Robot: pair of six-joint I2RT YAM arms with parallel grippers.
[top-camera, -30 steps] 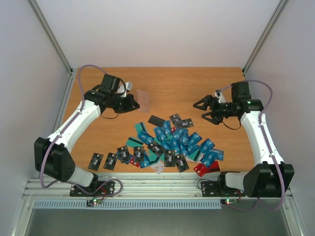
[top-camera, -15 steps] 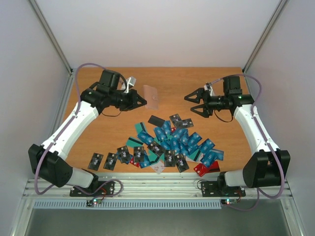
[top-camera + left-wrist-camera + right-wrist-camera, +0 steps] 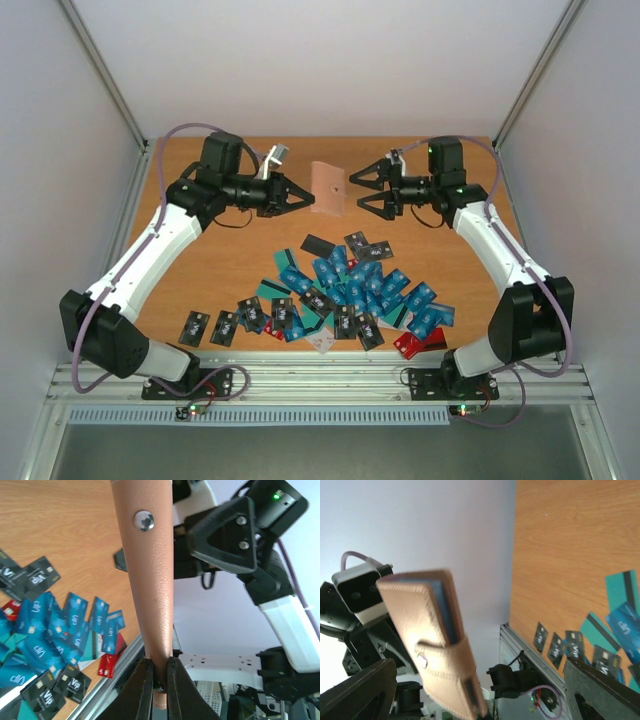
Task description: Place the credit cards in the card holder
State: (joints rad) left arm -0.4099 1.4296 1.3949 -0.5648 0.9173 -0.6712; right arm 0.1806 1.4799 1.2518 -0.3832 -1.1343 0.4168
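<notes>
- Gripping one edge of the card holder, the left gripper is pinched tight on it. We see the sleeve held up, clear of the table, above its far middle.
- The left wrist view shows the holder rising straight out of the closed fingers, with its snap stud facing the camera.
- The right gripper stands spread wide and grasps nothing. It sits just beside the holder's right side, and we see no contact.
- The right wrist view shows a blue edge in the holder's open side. We cannot tell whether it is a card or lining.
- The credit cards lie scattered and overlapping on the near middle of the table, well apart from both grippers.
- Step, as we judge it: presenting the holder between the arms, with no card picked up yet.
- Next move, as we judge it: the right gripper either steadies the holder's free edge or goes down for a single card. The overlapping cards call for picking one from the edge of the heap.
</notes>
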